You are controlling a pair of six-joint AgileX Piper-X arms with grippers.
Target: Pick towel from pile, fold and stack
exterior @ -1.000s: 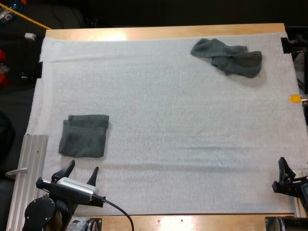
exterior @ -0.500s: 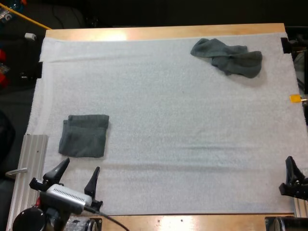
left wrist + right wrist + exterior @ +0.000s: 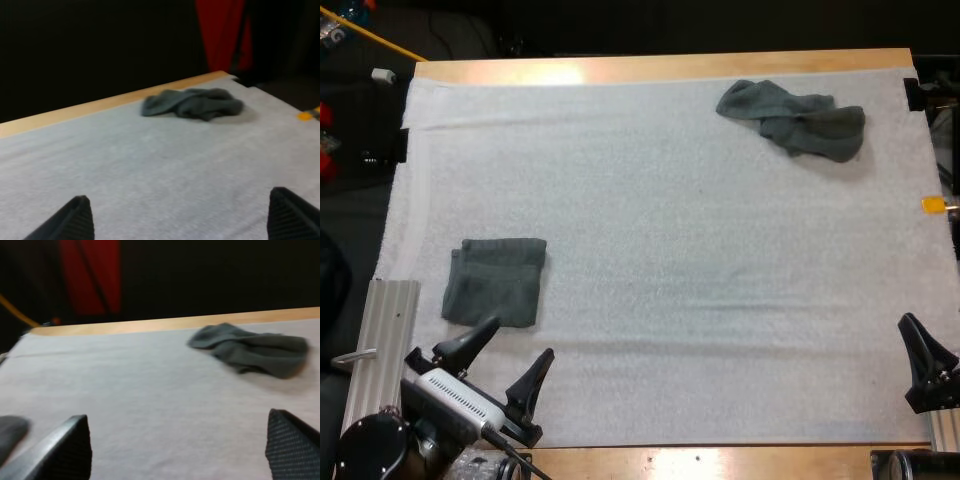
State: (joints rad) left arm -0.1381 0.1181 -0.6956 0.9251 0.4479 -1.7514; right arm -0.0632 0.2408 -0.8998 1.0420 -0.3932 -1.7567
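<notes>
- Left gripper (image 3: 515, 342) hung over the near left part of the mat (image 3: 670, 260), fingers wide apart, holding nothing.
- Folded towel (image 3: 495, 281) lay flat on the mat just beyond the left gripper. One fingertip was well above its near edge, not touching it.
- Right gripper (image 3: 177, 445) sat at the mat's near right corner, fingers apart, empty.
- Crumpled towel (image 3: 792, 117) lay at the mat's far right, near the far edge of the table (image 3: 660, 68), well apart from both grippers and the folded towel.
</notes>
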